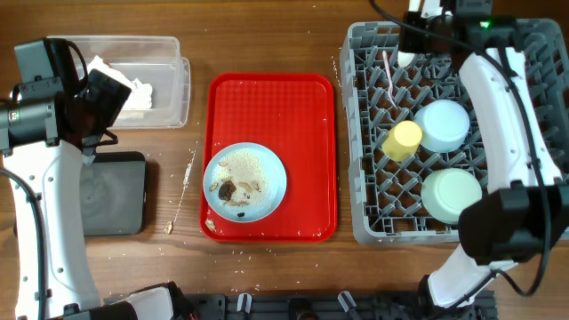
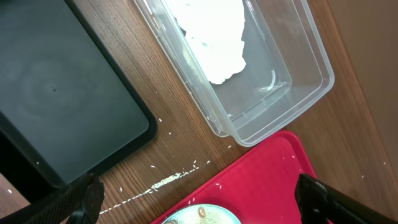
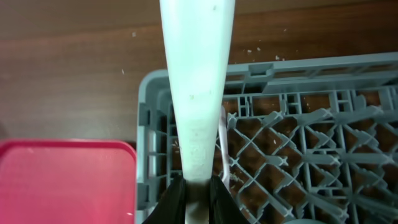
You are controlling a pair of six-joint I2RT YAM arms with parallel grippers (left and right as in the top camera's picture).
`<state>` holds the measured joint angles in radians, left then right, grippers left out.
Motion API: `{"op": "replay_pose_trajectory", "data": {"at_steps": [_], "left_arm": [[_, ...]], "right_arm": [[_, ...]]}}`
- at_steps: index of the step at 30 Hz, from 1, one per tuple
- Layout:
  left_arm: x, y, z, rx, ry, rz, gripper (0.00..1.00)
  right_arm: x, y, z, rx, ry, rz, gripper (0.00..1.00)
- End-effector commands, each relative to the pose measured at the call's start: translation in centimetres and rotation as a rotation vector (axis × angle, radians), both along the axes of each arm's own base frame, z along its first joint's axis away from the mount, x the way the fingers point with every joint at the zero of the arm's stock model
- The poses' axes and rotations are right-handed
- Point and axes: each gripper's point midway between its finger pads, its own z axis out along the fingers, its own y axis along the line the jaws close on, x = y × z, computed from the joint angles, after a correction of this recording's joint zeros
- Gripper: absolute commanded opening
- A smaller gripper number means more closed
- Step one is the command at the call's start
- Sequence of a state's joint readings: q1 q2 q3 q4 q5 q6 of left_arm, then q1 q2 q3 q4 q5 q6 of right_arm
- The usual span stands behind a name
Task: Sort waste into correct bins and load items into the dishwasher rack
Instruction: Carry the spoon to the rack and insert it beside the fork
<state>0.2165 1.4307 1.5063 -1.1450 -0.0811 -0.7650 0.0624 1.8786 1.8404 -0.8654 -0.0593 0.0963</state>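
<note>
My right gripper [image 1: 414,40] [image 3: 198,186] is shut on a long white plastic utensil [image 3: 198,74], seemingly the spoon, held over the far left corner of the grey dishwasher rack [image 1: 364,178] [image 3: 149,124]. In the rack lie two pale bowls [image 1: 443,124] [image 1: 452,194], a yellow cup [image 1: 402,140] and a thin pinkish stick [image 1: 388,76]. The light blue plate [image 1: 276,173] [image 2: 205,214] holds brown scraps and rice [image 1: 233,189]. My left gripper [image 1: 108,93] [image 2: 199,205] is open and empty above the clear box [image 1: 182,89] [image 2: 311,93], which holds white napkins [image 1: 133,89] [image 2: 211,37]. The red wrapper is out of view.
The plate sits on a red serving tray [image 1: 267,98] [image 2: 267,174] in the middle. The flat black tray [image 1: 116,196] [image 2: 56,93] lies below the clear box. Rice crumbs [image 1: 187,173] [image 2: 165,182] are scattered on the wood between the black and red trays.
</note>
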Motion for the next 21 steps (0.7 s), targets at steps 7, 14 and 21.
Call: {"op": "replay_pose_trajectory", "data": {"at_steps": [7, 14, 21], "left_arm": [[-0.1, 0.4, -0.2, 0.010, 0.010, 0.010, 1.00], [-0.1, 0.4, -0.2, 0.010, 0.010, 0.010, 1.00], [-0.1, 0.4, -0.2, 0.010, 0.010, 0.010, 1.00]], "right_arm": [[1.8, -0.1, -10.9, -0.084, 0.194, 0.062, 0.10], [0.2, -0.1, -11.0, -0.043, 0.258, 0.004, 0.36], [-1.7, 2.6, -3.0, 0.133, 0.146, 0.041, 0.45]]}}
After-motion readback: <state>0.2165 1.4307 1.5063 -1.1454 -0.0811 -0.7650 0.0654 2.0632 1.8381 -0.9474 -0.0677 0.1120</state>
